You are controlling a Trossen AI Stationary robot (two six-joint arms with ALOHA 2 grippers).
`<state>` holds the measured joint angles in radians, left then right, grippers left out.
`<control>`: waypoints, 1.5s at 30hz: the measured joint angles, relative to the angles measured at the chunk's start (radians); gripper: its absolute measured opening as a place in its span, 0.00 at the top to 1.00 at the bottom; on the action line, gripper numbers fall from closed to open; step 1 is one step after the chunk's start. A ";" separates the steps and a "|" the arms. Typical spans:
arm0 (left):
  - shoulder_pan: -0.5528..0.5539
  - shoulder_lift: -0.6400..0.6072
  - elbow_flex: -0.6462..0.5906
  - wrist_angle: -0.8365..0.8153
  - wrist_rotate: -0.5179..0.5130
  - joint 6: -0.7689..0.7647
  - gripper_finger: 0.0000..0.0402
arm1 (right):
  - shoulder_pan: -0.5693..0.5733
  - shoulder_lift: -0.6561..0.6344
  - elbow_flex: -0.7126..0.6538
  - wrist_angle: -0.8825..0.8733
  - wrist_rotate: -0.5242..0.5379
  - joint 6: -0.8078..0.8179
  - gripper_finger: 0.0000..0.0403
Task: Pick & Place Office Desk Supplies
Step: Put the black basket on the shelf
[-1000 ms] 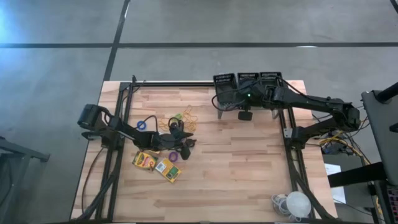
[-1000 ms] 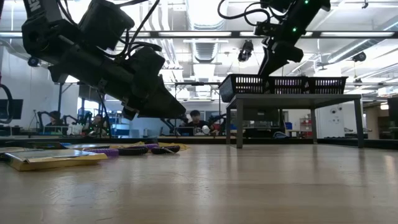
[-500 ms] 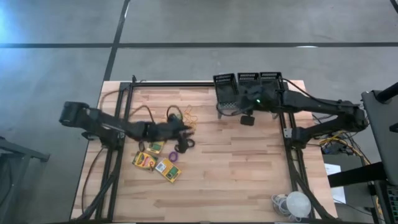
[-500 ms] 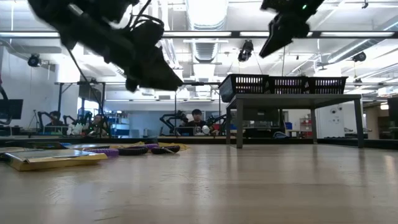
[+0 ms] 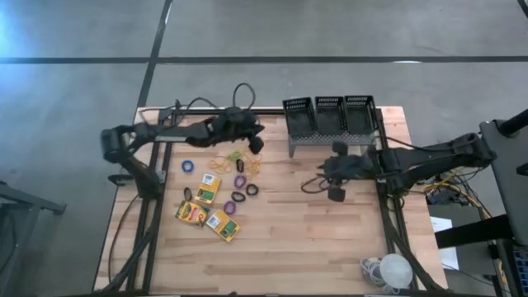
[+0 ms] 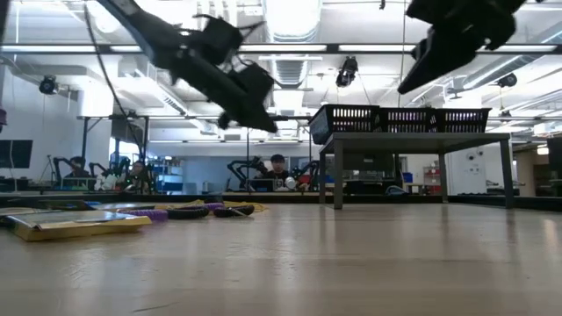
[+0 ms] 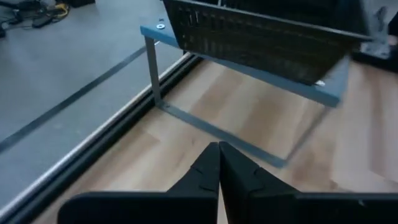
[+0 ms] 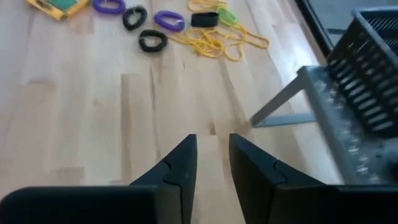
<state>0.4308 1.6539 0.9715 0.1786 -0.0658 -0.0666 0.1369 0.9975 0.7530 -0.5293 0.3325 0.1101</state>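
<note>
Three crayon boxes (image 5: 206,191) (image 5: 191,213) (image 5: 223,224) lie flat on the table's left half. Beside them lie purple and black rings (image 5: 240,181) (image 8: 151,41), a blue ring (image 5: 188,166) and a tangle of yellow rubber bands (image 5: 239,161) (image 8: 214,40). Three black mesh bins (image 5: 330,115) (image 7: 261,37) stand in a row on a grey stand at the far edge. My left gripper (image 5: 257,142) (image 7: 219,163) hangs shut above the table, left of the bins, with nothing showing between its fingers. My right gripper (image 5: 326,180) (image 8: 211,155) hovers open near the stand's front, holding nothing.
The grey stand's legs (image 8: 280,99) (image 7: 152,68) rise from the table just in front of both grippers. Black frame rails run along the table's left and right sides (image 5: 153,190) (image 5: 388,206). A white bundle (image 5: 392,271) lies at the near right corner. Bare wood fills the table's middle.
My left gripper has risen from the rings and crayon boxes and swung toward the far edge and right, toward the bins. My right gripper has left the bins and moved toward the near edge, coming lower over the table. The supplies on the table have stayed put.
</note>
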 joint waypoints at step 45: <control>0.049 0.274 0.356 0.075 0.041 0.097 0.99 | 0.108 -0.112 -0.127 0.099 0.087 0.124 0.85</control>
<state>0.4793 1.9278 1.3277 0.2537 -0.0250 0.0303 0.2447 0.8856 0.6262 -0.4301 0.4198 0.2340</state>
